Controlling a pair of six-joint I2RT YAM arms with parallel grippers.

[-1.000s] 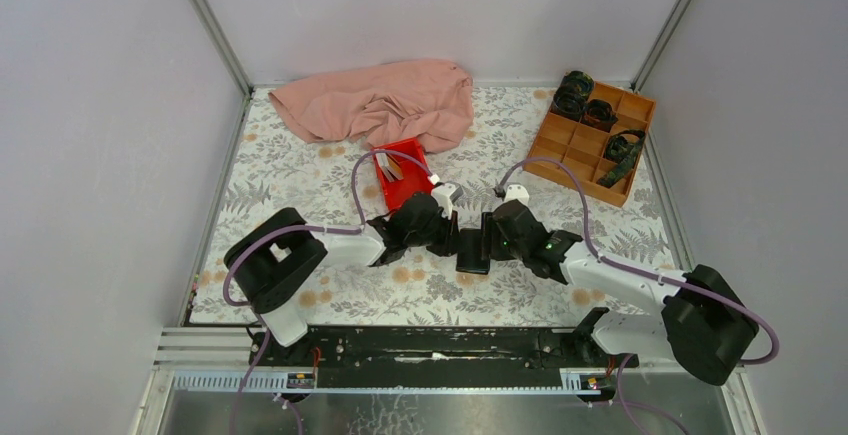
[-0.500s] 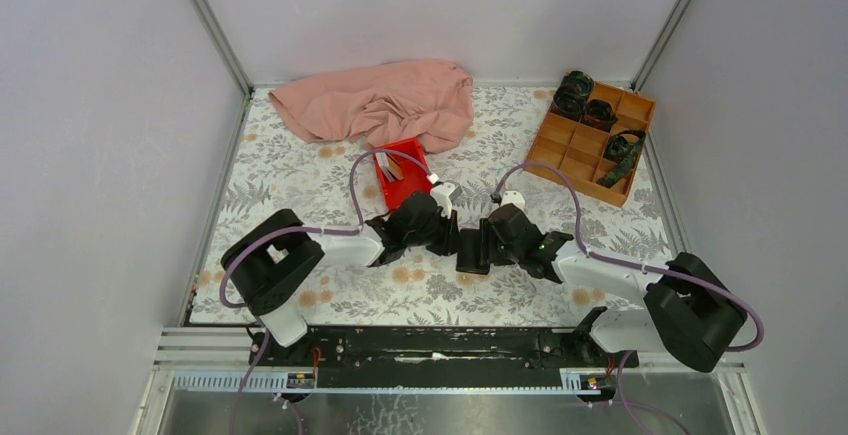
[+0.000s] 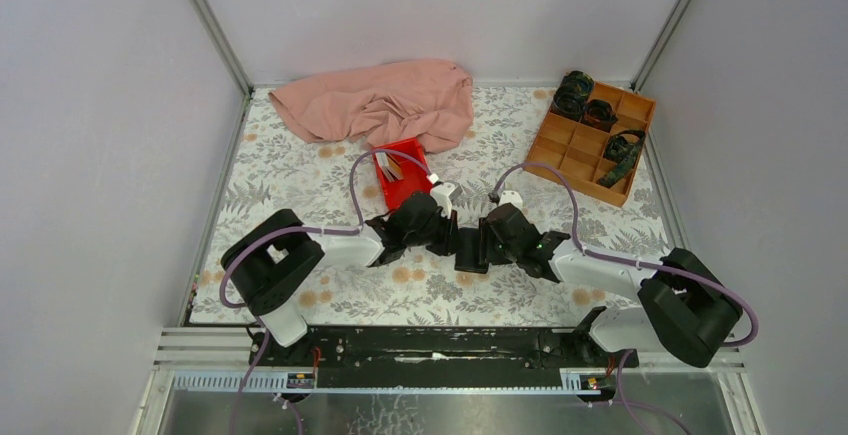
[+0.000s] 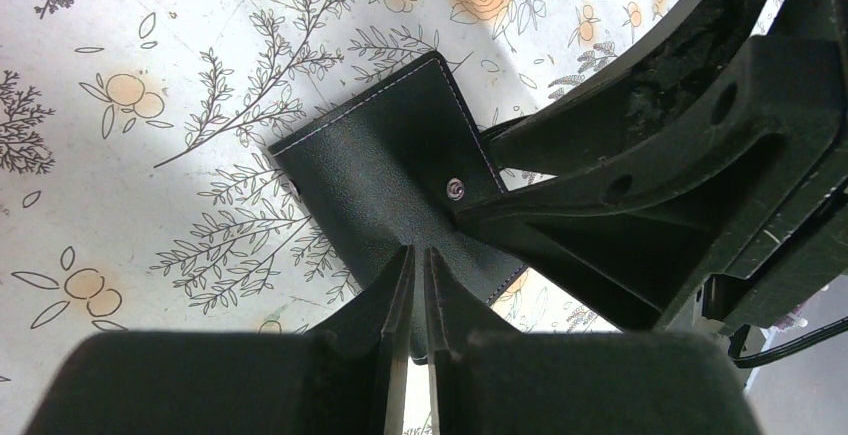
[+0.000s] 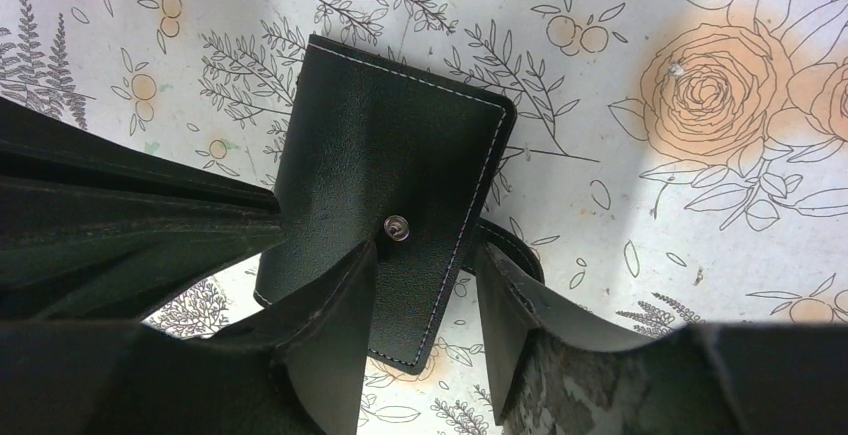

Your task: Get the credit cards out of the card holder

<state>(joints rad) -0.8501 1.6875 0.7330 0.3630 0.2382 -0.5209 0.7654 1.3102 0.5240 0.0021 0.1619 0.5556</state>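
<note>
The black card holder [image 3: 472, 258] lies folded shut on the flowered tablecloth between my two grippers. My left gripper [image 4: 415, 260] is shut and empty over one edge of the card holder [image 4: 380, 175], its fingers nearly together over the thin leather. My right gripper [image 5: 425, 290] is open and straddles the opposite edge of the card holder [image 5: 385, 155], one finger beside the metal snap stud [image 5: 396, 226], the other outside the strap loop. The credit cards are hidden inside the folded holder.
A red tray [image 3: 408, 187] with a pale flat item in it stands just behind the left gripper. A pink cloth [image 3: 385, 103] is heaped at the back. A wooden compartment box [image 3: 592, 135] with dark straps sits at the back right.
My right arm has lowered its gripper over the holder's edge, and its jaws have narrowed a little. The left gripper has stayed shut and in place.
</note>
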